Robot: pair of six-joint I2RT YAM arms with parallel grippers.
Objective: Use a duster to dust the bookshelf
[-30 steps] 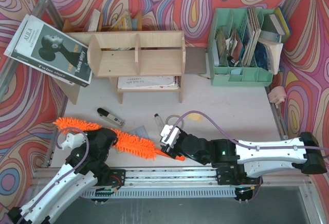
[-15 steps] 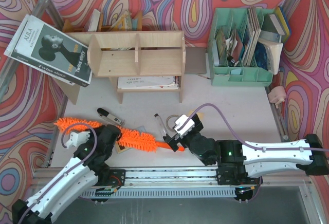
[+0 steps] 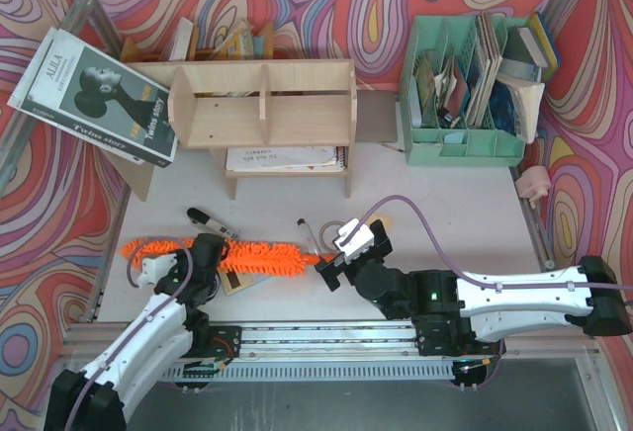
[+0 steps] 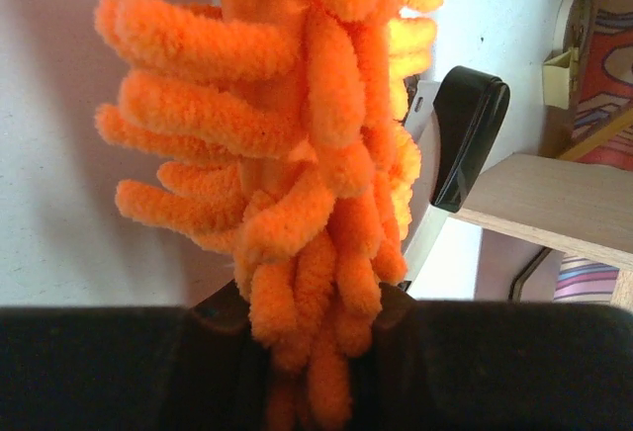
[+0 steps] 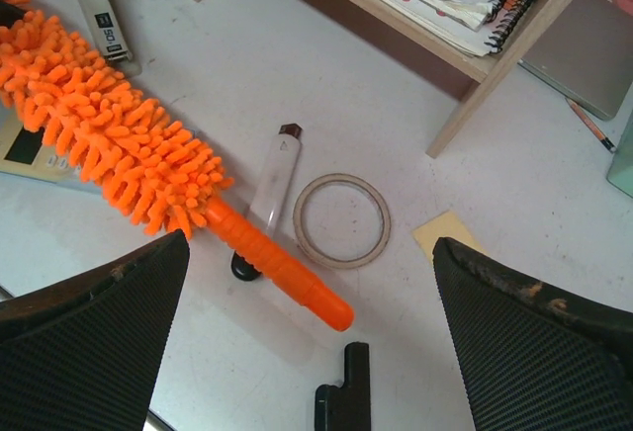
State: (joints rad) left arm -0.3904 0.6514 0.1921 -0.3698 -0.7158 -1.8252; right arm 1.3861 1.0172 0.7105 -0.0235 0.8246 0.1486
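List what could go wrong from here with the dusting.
1. The left gripper pinches the duster by its soft shaggy head, not the handle. It may slip or droop when lifted.
2. The handle lies across the marker pen, beside the tape ring. Dragging the duster could knock both.

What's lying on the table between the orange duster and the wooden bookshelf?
From above: a small black-and-white object and a marker pen lie between the duster and the bookshelf. The right wrist view also shows a thin ring there.
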